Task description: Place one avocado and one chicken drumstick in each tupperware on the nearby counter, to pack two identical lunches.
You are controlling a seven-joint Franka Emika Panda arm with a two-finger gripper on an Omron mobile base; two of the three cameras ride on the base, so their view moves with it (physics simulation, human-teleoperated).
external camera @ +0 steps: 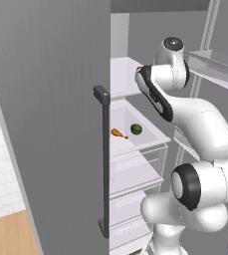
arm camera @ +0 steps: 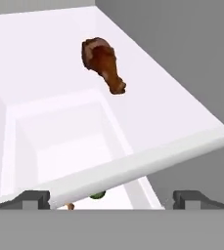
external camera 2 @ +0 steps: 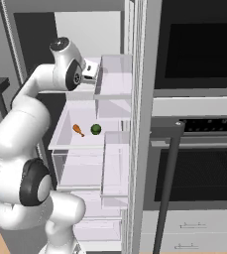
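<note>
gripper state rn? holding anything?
Gripper: open, jaws spread wide, holding nothing; it hangs inside the fridge above a white shelf bearing a small orange-brown chicken drumstick.

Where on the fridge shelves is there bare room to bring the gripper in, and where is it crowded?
The upper shelf is bare around its one chicken drumstick, toward the front lip. On the lower shelf, the second drumstick and the avocado lie close together near the middle; free patches remain behind them and along the front edge. The open gripper hangs above the upper shelf's lip.
</note>
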